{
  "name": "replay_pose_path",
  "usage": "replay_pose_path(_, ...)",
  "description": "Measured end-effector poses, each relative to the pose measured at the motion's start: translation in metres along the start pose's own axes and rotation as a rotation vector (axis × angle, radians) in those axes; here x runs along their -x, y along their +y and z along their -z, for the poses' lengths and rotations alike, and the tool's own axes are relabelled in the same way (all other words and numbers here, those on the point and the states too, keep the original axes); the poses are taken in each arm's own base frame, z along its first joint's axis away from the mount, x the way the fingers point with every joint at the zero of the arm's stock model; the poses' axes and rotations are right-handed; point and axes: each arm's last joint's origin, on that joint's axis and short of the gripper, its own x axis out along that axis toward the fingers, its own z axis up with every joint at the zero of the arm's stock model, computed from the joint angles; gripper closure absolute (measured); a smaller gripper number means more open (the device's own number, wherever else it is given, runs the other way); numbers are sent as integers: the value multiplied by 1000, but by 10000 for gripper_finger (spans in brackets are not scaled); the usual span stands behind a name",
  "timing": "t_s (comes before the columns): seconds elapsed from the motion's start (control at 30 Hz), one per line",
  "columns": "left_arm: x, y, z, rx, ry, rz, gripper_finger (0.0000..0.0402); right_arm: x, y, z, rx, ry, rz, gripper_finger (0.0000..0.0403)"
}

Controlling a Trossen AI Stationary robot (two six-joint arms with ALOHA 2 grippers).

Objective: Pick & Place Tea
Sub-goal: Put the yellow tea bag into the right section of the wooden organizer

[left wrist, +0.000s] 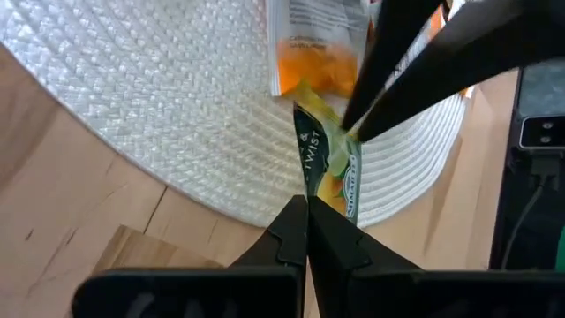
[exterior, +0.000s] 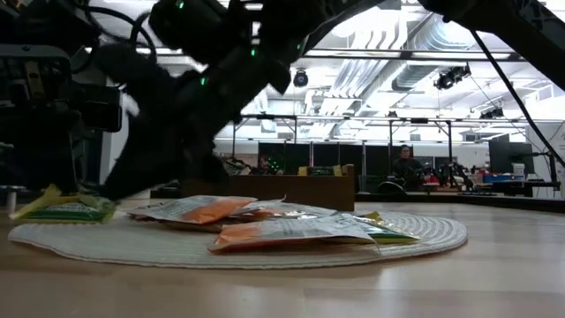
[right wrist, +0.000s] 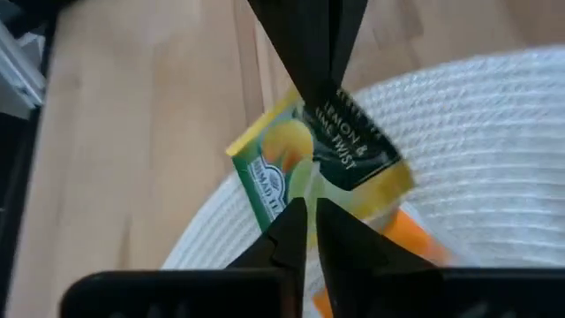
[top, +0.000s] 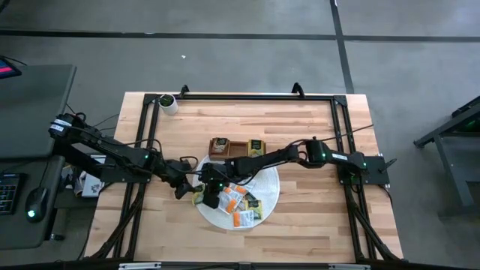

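A green and yellow tea packet [left wrist: 325,168], printed "Lemon & Lime Twist", lies at the left edge of the round white woven mat [top: 268,187]. It also shows in the right wrist view [right wrist: 300,150] and low view [exterior: 62,210]. My left gripper [top: 184,189] is shut on one end. My right gripper [top: 212,193] is opening and has let go of the opposite end. Several other orange, white and green packets [top: 241,201] lie on the mat. My left gripper pinches the packet's edge [left wrist: 311,193] between its two fingers, coming from the table's left side, slanting down. The packet's far part lies over the mat's rim. My right gripper moves off from the packet's opposite edge [right wrist: 298,190], its two fingers slightly parted, coming from the table's right over the mat, slanting down.
The brown wooden tray [top: 238,151] stands just beyond the mat with packets in its outer compartments. A small white cup [top: 168,103] stands at the far left corner. A black frame [top: 240,96] runs round the table. Bare wood lies near and right of the mat.
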Motion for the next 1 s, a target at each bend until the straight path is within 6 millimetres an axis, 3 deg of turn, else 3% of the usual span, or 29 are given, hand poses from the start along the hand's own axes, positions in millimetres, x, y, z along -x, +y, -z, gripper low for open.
replay_pose_path(0.27,0,-2,-2,-100,-20,-2,401,43,8,-26,31,-41,-17,327)
replay_pose_path(0.6,10,-33,-27,-360,-168,4,401,126,25,-54,80,-60,-27,282)
replay_pose_path(0.9,30,-67,-53,-663,-260,-101,401,196,31,-53,134,24,44,279)
replay_pose_path(1.0,41,-79,-63,-751,-274,-142,401,207,32,-52,149,48,54,279)
